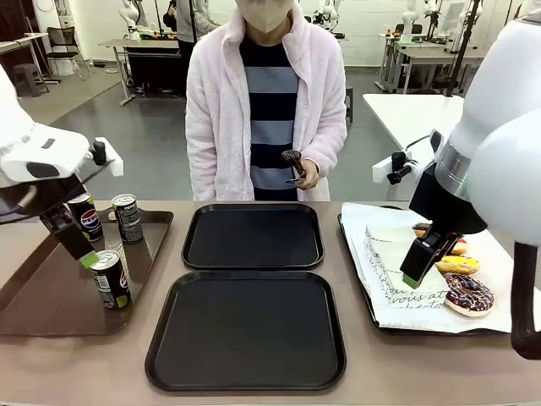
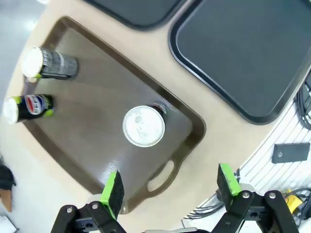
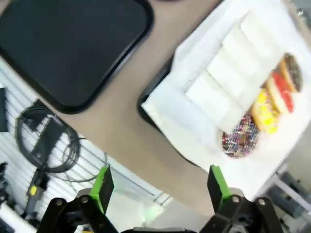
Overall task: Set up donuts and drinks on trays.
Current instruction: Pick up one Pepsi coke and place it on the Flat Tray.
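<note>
Trays — 2 matte black rounded squares — left tool, right tool both spread.

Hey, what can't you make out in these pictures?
Front view: the right gripper covers some donuts, so their count is unsure.
Front view: black script beside the donuts is too small to read.
Front view: the dark thing in the person's hand is too small to name.
Left wrist view: the nearest can shows its top; its label is mostly hidden.
</note>
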Robot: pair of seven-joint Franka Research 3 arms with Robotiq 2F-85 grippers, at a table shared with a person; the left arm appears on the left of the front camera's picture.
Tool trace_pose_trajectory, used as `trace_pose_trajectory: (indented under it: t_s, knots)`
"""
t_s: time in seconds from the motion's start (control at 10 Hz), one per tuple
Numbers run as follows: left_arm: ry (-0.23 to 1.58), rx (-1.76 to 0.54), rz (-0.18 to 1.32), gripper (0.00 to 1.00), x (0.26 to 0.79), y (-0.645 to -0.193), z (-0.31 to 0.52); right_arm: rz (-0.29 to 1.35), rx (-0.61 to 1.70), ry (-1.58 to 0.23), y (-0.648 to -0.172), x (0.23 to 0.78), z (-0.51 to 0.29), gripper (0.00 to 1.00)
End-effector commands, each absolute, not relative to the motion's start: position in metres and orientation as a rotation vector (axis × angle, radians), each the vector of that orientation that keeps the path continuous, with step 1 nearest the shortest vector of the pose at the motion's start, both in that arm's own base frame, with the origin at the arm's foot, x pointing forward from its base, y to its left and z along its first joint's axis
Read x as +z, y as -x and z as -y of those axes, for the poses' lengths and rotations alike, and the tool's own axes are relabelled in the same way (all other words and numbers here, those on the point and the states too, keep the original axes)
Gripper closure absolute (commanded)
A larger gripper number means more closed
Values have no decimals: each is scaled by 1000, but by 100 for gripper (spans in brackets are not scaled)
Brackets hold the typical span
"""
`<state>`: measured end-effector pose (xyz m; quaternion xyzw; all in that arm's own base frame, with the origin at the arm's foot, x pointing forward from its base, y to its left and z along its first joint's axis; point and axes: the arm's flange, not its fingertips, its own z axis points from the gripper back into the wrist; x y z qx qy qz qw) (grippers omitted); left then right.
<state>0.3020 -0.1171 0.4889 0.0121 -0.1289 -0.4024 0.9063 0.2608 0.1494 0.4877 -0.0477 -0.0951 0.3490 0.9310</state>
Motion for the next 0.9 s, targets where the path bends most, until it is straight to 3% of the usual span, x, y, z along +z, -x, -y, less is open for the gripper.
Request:
trace_pose_trajectory:
  t_s: [0.0, 0.3, 0.5, 0.8]
  knots:
    - [-15, -813, 220, 0, 471, -311, 119, 169, 696, 32, -267, 481, -148, 0]
    - [-23, -829, 253, 0, 486, -303, 117, 190, 707, 90, -262, 487, -149, 0]
    - [277, -681, 198, 0, 483, -339, 79, 179, 528, -340, -294, 480, -75, 0]
    - [874, -547, 117, 0, 473, -378, -8, 252, 381, -930, -297, 469, 32, 0]
